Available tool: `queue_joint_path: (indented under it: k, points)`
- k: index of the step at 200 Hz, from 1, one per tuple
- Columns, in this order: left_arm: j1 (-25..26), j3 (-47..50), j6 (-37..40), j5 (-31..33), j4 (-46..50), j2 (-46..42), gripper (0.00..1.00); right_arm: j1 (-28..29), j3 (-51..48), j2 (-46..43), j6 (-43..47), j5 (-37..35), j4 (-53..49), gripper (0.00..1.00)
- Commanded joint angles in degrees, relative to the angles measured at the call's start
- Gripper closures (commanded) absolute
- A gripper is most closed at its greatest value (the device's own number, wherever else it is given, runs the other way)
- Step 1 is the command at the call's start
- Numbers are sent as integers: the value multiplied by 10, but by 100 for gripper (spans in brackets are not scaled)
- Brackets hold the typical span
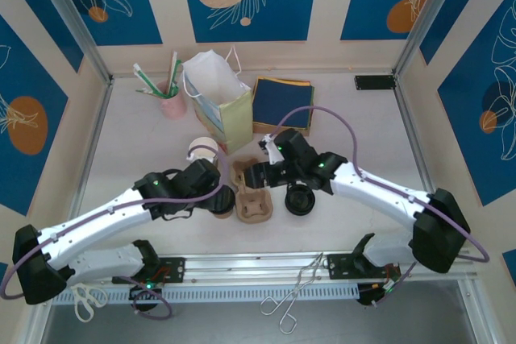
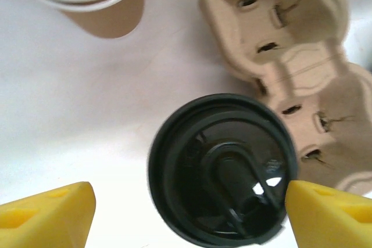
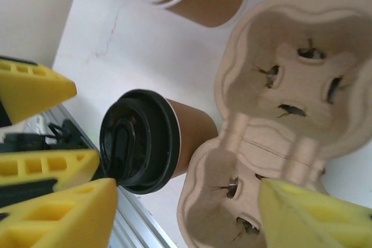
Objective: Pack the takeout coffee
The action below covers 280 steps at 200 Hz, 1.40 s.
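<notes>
Bearing the takeout coffee (image 3: pixel 139 140), a white table (image 1: pixel 137 151) sits within blue-panelled cream walls (image 1: pixel 322 6).

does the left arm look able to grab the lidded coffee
Likely yes: the left gripper has its jaws open either side of the takeout coffee, nothing between; the cup carrier lies close alongside.

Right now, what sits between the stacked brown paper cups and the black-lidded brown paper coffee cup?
Bare white table separates the stacked brown paper cups from the black-lidded coffee cup, in the left wrist view.
</notes>
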State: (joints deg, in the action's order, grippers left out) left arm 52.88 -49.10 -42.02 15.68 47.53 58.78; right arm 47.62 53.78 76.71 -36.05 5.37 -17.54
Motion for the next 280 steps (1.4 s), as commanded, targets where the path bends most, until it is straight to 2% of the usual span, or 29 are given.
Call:
queue_joint_path:
  k: [1, 28, 60, 149, 240, 280]
  points:
    - [-29, 29, -12, -27, -2, -29, 20, 28, 42, 37, -6, 3, -12, 41]
    - [-67, 55, -11, -54, -12, -59, 26, 51, 73, 84, -10, 1, -13, 43]
    - [-96, 71, -2, -81, -25, -73, 27, 65, 110, 131, -12, 0, -26, 47]
    - [-104, 79, 7, -96, -43, -67, 27, 72, 155, 196, -9, -11, -62, 53]
    - [-105, 91, 3, -96, -51, -59, 27, 64, 153, 218, -11, -14, -69, 57]
    - [-107, 97, 1, -95, -56, -55, 32, 64, 156, 224, -10, -14, -73, 59]
